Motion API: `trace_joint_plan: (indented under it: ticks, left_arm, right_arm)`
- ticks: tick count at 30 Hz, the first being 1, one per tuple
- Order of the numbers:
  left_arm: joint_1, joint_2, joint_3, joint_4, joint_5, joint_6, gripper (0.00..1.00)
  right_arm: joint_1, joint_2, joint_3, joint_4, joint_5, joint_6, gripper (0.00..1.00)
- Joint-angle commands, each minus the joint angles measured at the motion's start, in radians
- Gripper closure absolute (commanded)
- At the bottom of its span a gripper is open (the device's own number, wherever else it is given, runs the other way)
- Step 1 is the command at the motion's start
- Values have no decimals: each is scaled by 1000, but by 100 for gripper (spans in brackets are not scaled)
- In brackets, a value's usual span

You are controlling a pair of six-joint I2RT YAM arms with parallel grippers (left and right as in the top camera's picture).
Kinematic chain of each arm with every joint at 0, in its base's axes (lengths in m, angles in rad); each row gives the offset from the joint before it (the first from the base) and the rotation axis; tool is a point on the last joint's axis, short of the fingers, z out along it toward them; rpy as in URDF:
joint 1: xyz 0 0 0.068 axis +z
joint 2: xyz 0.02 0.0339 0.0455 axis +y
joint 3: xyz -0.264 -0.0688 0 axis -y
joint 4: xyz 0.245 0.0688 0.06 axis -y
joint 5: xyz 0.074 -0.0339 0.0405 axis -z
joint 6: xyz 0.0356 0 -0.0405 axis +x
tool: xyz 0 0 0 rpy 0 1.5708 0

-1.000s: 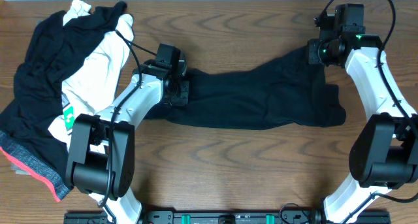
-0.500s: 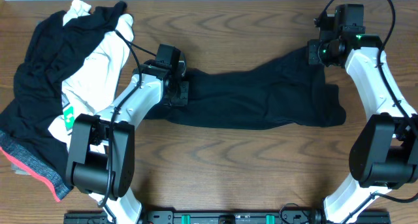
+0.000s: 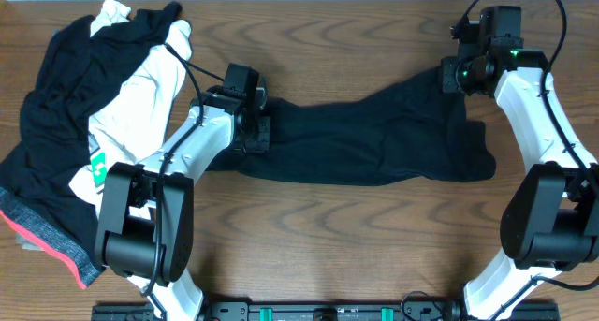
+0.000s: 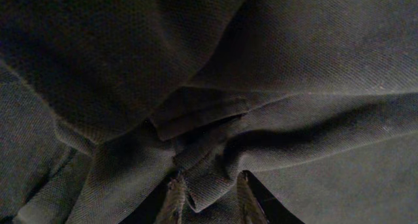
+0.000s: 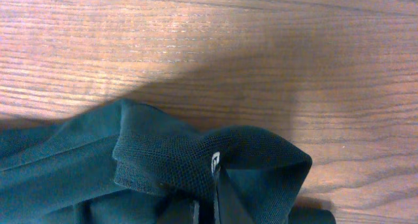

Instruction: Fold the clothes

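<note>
A black shirt lies stretched across the middle of the table between my two arms. My left gripper sits at its left end, and in the left wrist view its fingers are part open around a bunched fold of the black fabric. My right gripper is at the shirt's upper right corner. The right wrist view shows it shut on a folded hem of the shirt, held well above the wood.
A pile of other clothes lies at the far left: a white top with a green mark, black pieces, and a coral-red-edged piece. Bare wood table shows in front of the shirt.
</note>
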State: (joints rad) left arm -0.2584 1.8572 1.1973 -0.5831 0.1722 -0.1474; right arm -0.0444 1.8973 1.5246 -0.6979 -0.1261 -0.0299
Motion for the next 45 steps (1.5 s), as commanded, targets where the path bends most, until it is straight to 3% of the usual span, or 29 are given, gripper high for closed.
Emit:
trace_joint_plan:
  ticks: [1,26,30,33,39,45]
  left_arm:
    - [-3,19,-3,-4,-63,-68,70]
    - [-3,84,-2,50,-49,-117,70]
    - [-3,84,-2,61,-27,-116,78]
    - [-3,84,-2,62,-22,-117,94]
    - [-3,59,-2,46,-10,-116,94]
    - [21,-103,46,43,-13,-89,94]
  right_arm:
    - [-4,-8,2,-2,6,14,98]
    - [-29,-8,2,-2,21,14,98]
    - [-29,-8,2,-2,22,14,98]
    - [-29,-8,2,-2,22,14,98]
    - [-29,-8,2,-2,22,14,99]
    - [-29,-50,14,-1,21,13,99]
